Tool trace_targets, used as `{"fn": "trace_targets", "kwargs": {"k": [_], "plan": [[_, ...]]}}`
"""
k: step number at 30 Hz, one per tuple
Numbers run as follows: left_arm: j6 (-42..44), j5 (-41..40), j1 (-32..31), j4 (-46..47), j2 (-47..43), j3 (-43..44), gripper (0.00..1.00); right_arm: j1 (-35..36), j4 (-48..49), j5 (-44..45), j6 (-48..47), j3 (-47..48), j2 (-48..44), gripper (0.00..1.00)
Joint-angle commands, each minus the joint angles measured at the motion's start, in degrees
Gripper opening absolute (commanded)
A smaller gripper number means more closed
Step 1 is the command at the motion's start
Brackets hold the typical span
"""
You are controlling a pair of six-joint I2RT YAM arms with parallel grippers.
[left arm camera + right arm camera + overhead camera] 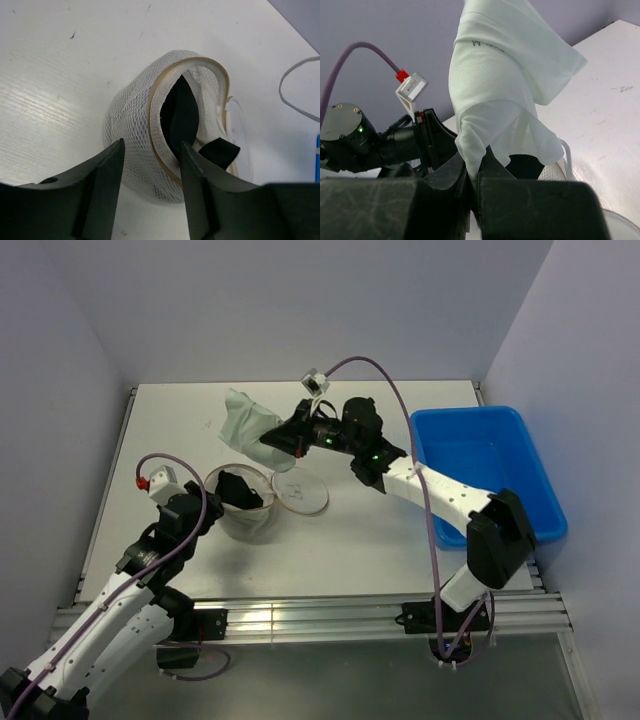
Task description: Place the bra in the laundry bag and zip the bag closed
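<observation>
White desk (380, 540) between pale lilac walls: at the near left my left hand (151, 146) is spread astride the mesh wall of the laundry bag (132, 115), one finger inside its open rim, where something black (180, 115) shows. Its round lid (300, 492) lies flat just to the right. Beyond, my right hand (474, 172) pinches the pale bra (495, 90), hanging above the bag's far side; a blue bin (530, 500) stands at the right.

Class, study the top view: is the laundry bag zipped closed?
No: the laundry bag stands open, with its round lid folded out flat beside the mouth.
</observation>
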Motion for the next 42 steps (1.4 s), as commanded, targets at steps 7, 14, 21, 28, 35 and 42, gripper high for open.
{"fn": "trace_targets", "kwargs": {"k": [7, 14, 21, 28, 35, 42], "plan": [[0.6, 2.2, 3.4, 9.0, -1.2, -3.6, 0.18, 5.3, 10.2, -4.3, 2.9, 3.8, 12.6, 0.00], [1.5, 5.0, 3.9, 13.5, -2.3, -4.7, 0.00, 8.5, 10.8, -5.6, 2.5, 2.7, 19.4, 0.00], [2.1, 7.8, 3.9, 14.9, -3.2, -4.1, 0.00, 8.6, 6.1, -5.4, 0.1, 2.3, 24.4, 0.00], [3.4, 8.8, 3.9, 16.9, -2.7, -3.1, 0.00, 8.8, -2.6, -3.2, -5.1, -4.0, 20.5, 0.00], [6.0, 16.5, 3.9, 25.7, 1.4, -2.9, 0.00, 10.8, -22.4, -0.3, -12.7, -1.8, 14.9, 0.00], [4.2, 34.3, 3.7, 38.0, 5.3, -6.7, 0.00, 11.6, -28.8, 10.7, -5.2, 4.4, 14.0, 0.00]]}}
